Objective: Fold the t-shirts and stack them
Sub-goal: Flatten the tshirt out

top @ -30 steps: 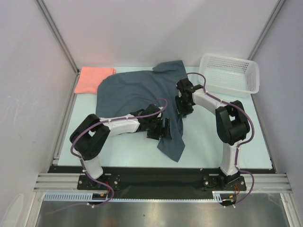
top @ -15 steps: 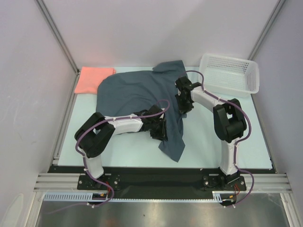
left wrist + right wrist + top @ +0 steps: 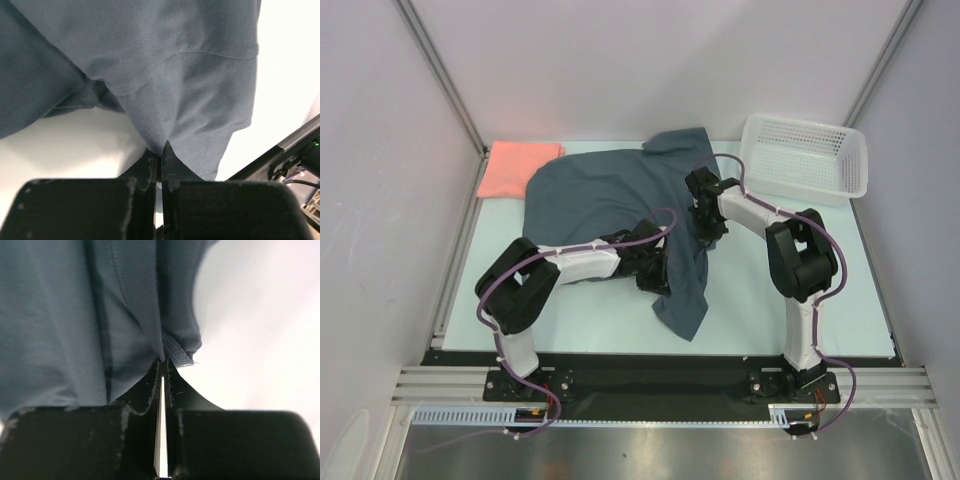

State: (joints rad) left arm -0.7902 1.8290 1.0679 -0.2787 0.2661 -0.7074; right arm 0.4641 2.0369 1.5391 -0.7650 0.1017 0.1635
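Left wrist: left end effector (image 3: 161, 150), open 1 s ago, now clenched on slate t-shirt (image 3: 175, 65); right end effector (image 3: 162, 365) likewise, nearer basket (image 3: 810, 185); fold may begin.

The worktop (image 3: 770, 290) is pale green-white. A grey shirt (image 3: 600, 190) sprawls rumpled across its middle, with one narrow end trailing toward the near edge. A pink shirt (image 3: 515, 168), folded into a flat rectangle, lies in the far left corner, and the grey shirt's edge meets its right side. A white mesh basket (image 3: 807, 160) stands in the far right corner, near the grey shirt but not touching it.
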